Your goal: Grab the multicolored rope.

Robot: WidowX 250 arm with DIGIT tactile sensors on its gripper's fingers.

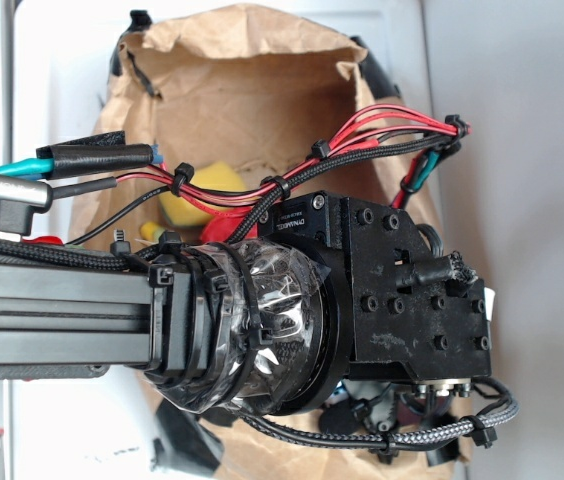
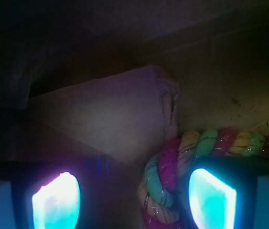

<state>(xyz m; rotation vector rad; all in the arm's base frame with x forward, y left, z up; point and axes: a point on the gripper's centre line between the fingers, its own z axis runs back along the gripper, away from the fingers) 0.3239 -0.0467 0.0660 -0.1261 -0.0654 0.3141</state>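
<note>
Gripper (image 2: 129, 200) down inside brown paper bag (image 1: 252, 90), fingers (image 2: 56, 202) spread wide, holding nothing; multicolored rope (image 2: 172, 162) on bag floor between them, hard by the right-hand one, loop near camera, tail running sideways toward right edge of view.

Crumpled matt brown paper bag (image 1: 252, 90), twisted fibrous multicolored rope (image 2: 172, 162), glossy glowing gripper pads (image 2: 210, 199)

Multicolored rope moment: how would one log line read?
place: brown paper bag | gripper: open, astride multicolored rope | grasp: not yet
</note>
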